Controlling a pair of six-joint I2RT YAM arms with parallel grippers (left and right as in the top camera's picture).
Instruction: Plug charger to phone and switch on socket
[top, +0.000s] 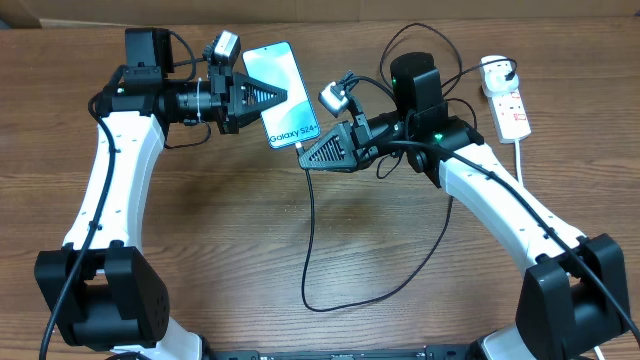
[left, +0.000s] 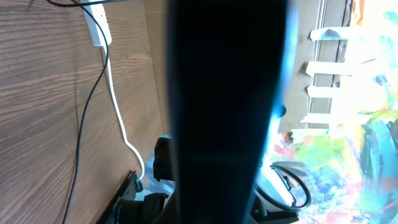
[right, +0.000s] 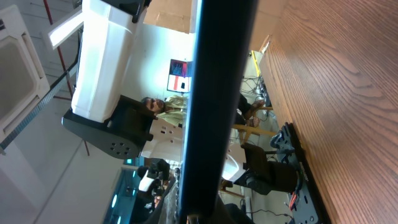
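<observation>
A brown wood-grain counter carries everything. Near its far edge the left jaws clamp the slim, glassy phone, tilted to offer its port end to the right jaws; those are closed. The thin black charger loops toward the near edge; the white socket lies at the far right corner.

Brown wood-grain table, white socket at its far right, black charger cable looped mid-table.

My arms are white shells on black joints — my left pincer and right pincer black, triangular, green lights behind them.
</observation>
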